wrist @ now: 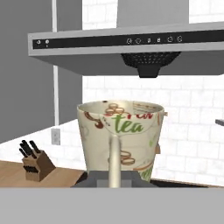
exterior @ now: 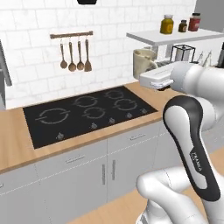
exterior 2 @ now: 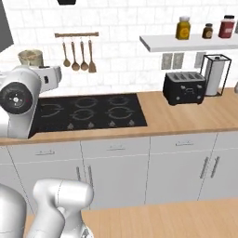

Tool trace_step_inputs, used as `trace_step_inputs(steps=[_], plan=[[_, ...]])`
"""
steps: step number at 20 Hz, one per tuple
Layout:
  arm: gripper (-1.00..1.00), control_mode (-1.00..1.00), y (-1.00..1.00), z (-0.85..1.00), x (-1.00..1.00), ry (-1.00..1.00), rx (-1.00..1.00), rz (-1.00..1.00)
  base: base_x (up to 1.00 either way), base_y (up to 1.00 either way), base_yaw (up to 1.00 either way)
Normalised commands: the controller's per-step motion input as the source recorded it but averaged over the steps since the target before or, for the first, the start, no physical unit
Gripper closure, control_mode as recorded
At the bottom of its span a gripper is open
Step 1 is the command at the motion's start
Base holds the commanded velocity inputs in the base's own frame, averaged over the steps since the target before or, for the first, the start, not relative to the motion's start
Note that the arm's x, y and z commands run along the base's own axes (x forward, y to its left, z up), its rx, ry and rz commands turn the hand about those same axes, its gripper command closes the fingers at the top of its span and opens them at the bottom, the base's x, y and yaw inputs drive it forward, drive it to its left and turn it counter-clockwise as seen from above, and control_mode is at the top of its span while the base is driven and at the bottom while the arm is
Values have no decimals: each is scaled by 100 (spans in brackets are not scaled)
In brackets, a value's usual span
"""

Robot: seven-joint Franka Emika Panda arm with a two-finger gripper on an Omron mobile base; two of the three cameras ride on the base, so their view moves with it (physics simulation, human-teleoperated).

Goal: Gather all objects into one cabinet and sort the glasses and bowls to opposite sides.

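The gripper (wrist: 114,181) is clamped on the handle of the beige mug (wrist: 120,138), held aloft above the hob (exterior: 87,113), knife block (wrist: 31,164) at its eight o'clock. The mug looks rigid, light, breakable; the thin handle grip could let it swing.

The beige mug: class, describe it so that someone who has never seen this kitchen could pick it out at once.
Find the black cooktop set in the wooden counter. Above it the white arm's gripper is shut on the handle of the mug, holding it upright in the air. It is beige, printed with "tea" in green and brown swirls.
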Motion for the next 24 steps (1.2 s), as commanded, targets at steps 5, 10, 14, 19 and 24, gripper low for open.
trace_step_inputs(steps=[5, 10, 14, 19, 24], plan=[[100, 100, 0, 0, 0, 0, 0, 0, -8, 76, 6], [100, 100, 0, 0, 0, 0, 0, 0, -38, 42, 0], [100, 100, 0, 0, 0, 0, 0, 0, -55, 35, 0], [100, 100, 0, 0, 0, 0, 0, 0, -73, 50, 0], [100, 100, 0, 0, 0, 0, 0, 0, -86, 44, -7]])
